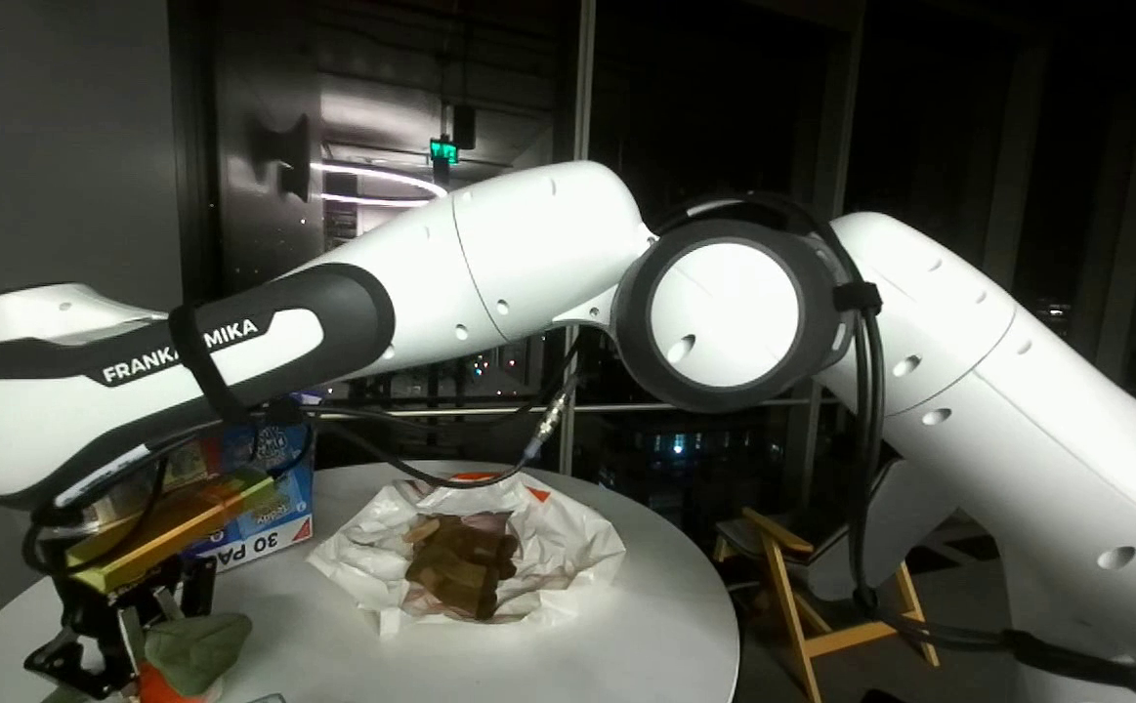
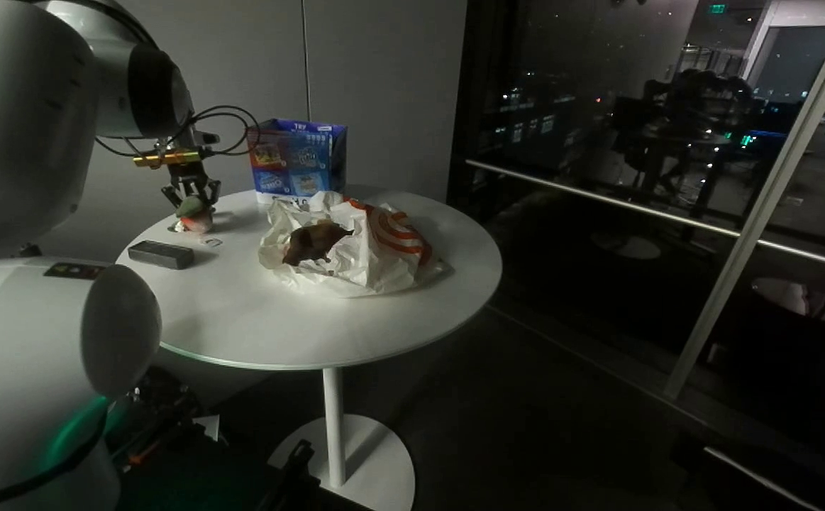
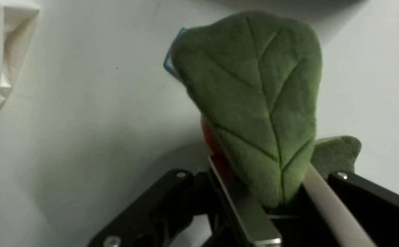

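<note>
A gripper [image 3: 264, 178] clamps its fingers [image 3: 335, 206] on a green-leafed plush [image 3: 264, 85] near the edge of a round white table [image 2: 313, 326], close to a dark block [image 2: 160, 254] and a blue box [image 2: 295, 160], as a crumpled white bag [image 1: 572, 561] lies open around a brown item [image 1: 465, 566].

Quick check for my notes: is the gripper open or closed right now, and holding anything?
Gripper: jaws closed on the leafy toy; how firmly can't be told.
</note>
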Controlling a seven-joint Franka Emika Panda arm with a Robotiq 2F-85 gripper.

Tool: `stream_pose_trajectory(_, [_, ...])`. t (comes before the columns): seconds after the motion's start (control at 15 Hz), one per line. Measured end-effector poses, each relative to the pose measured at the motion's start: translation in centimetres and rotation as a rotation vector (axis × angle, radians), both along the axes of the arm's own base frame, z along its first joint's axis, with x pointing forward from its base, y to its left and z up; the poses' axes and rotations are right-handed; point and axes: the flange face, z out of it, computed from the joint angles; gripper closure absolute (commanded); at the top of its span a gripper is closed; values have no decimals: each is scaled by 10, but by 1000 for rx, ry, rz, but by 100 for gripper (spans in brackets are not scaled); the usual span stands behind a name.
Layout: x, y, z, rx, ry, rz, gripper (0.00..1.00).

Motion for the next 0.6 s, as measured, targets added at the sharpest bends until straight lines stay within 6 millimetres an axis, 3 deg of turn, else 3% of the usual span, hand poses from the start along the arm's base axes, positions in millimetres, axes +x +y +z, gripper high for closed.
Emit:
stream_pose_trajectory(0.33, [-6,-4,30,-27,-23,-130,88])
stream_pose_trajectory(0.6, [2,-35,66,-51,-117,-328,88])
